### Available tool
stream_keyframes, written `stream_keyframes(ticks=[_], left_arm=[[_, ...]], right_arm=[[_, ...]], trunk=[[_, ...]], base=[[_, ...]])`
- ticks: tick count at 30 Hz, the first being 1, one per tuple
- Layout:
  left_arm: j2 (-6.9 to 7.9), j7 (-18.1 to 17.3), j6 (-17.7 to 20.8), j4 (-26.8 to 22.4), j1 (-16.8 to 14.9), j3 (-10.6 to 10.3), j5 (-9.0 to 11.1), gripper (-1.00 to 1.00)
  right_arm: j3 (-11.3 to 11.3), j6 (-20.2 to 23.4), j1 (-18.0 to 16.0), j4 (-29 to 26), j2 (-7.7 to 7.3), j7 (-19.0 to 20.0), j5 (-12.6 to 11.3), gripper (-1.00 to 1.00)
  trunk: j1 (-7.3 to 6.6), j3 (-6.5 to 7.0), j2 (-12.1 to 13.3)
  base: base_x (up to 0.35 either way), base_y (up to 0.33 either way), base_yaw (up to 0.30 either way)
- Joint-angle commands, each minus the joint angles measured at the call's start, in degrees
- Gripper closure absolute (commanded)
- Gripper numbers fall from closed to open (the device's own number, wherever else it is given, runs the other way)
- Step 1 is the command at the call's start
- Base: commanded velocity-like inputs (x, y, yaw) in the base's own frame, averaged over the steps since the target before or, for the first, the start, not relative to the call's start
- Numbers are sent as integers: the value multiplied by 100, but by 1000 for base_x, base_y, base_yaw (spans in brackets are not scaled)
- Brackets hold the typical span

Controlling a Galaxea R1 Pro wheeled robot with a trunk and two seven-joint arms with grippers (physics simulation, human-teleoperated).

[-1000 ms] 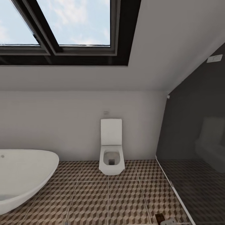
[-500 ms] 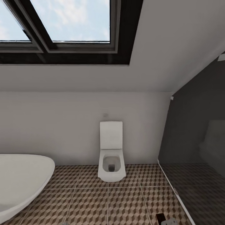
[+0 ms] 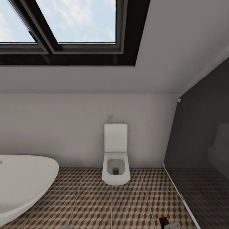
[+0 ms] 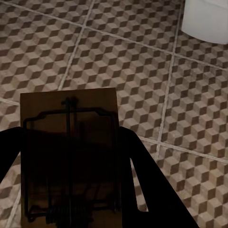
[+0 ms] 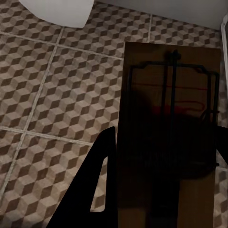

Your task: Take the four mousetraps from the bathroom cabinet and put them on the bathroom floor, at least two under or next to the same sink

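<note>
Left gripper [image 4: 71, 190] grasping a mousetrap [image 4: 69, 156], right gripper [image 5: 164, 190] grasping another mousetrap [image 5: 168, 133], above bathroom floor [image 3: 127, 206]

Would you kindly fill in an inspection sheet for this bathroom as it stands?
Surface: cube-patterned bathroom floor, bare tiles ahead.
Job's things: one mousetrap held in the left claw; another mousetrap in the right claw.
Clutter: nothing seen.
Grippers: both claws shut on their traps, above the tiles.
Cables: nothing seen.
Surroundings: toilet at the wall, bathtub, skylight, dark glass panel.
</note>
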Motion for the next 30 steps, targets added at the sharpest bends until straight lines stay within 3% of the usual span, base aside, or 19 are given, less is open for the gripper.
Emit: stream_keyframes(ticks=[1,15,30], left_arm=[[-1,-19,-36,25,-9,-44,39,100],[-1,-23,-31,23,-9,-44,33,100],[4,-15,-29,18,-9,-44,39,100]], right_arm=[[52,-32,-6,21,2,52,-73,100],[52,-32,-6,21,1,52,-73,100],[48,-38,-6,21,-2,48,-85,100]], trunk=[[3,-3,-5],[3,-3,-5],[3,-3,-5]], base=[[0,0,48],[16,0,8],[306,0,0]])
